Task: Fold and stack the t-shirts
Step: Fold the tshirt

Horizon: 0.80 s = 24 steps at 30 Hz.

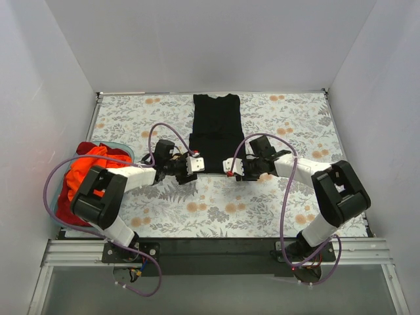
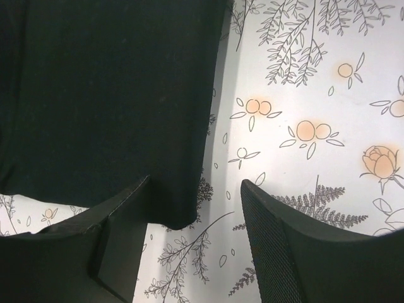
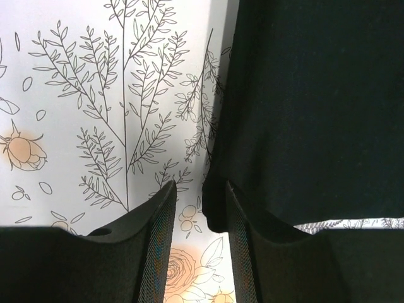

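Observation:
The black t-shirt [image 1: 215,128] lies as a long narrow strip at the middle of the table, collar at the far end. My left gripper [image 1: 195,165] is at its near left corner and my right gripper [image 1: 231,167] at its near right corner. In the left wrist view the gripper [image 2: 194,183] is open wide, with the shirt [image 2: 107,95] corner just inside its left finger. In the right wrist view the gripper [image 3: 199,184] is open narrowly, with the shirt [image 3: 315,95] corner between the jaws by the right finger. The orange-red t-shirts [image 1: 88,172] are heaped at the left.
The orange-red heap sits in a teal basket [image 1: 123,147] at the table's left edge. A floral tablecloth [image 1: 216,207] covers the table. White walls enclose the left, right and far sides.

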Available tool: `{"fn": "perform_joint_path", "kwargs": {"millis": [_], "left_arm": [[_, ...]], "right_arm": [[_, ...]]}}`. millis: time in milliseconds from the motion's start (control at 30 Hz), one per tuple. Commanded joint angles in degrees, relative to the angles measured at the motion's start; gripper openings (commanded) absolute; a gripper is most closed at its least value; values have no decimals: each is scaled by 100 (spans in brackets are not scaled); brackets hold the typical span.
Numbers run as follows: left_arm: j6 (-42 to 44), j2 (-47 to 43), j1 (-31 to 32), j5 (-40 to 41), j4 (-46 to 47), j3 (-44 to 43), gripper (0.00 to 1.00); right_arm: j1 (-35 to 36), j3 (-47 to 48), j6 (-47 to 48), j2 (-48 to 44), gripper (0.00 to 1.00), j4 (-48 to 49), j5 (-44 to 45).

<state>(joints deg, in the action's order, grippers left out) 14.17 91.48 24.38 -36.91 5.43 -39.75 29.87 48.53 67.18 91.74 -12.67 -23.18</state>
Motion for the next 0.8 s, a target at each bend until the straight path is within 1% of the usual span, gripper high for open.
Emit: {"fn": "perform_joint_path", "kwargs": {"millis": [0,67,100,167,200,233,367,500,600,667,733,767], "left_arm": [[279,62,23,60,160,37,57],[358,106,23,87,116,28,54],[384,124,23,78,64,11,46],[454,159,23,52,-42,-7,39],[481,159,23,43,-51,19,32],[498,151,31,43,-60,28,31],[525,159,23,69,-60,63,27],[551,151,31,78,-60,55,27],[578,151,23,78,-77,37,31],[604,168,31,69,-86,55,33],[595,168,23,43,-104,29,31],[595,159,23,26,-130,28,27]], "right_arm": [[-16,95,-91,11,43,230,33],[-16,86,-117,-104,43,212,-20],[-25,86,-143,-243,43,203,-55],[-16,112,-170,-376,45,107,-160],[-16,121,-179,-516,46,89,-178],[-16,121,-187,-561,49,89,-204],[-16,139,-196,-588,51,89,-134],[-16,174,-170,-324,52,124,-143],[-16,209,-161,-52,54,264,-64],[-16,183,-161,115,54,387,32],[-25,148,-135,194,53,475,50],[-16,130,-135,221,51,484,42]]}}
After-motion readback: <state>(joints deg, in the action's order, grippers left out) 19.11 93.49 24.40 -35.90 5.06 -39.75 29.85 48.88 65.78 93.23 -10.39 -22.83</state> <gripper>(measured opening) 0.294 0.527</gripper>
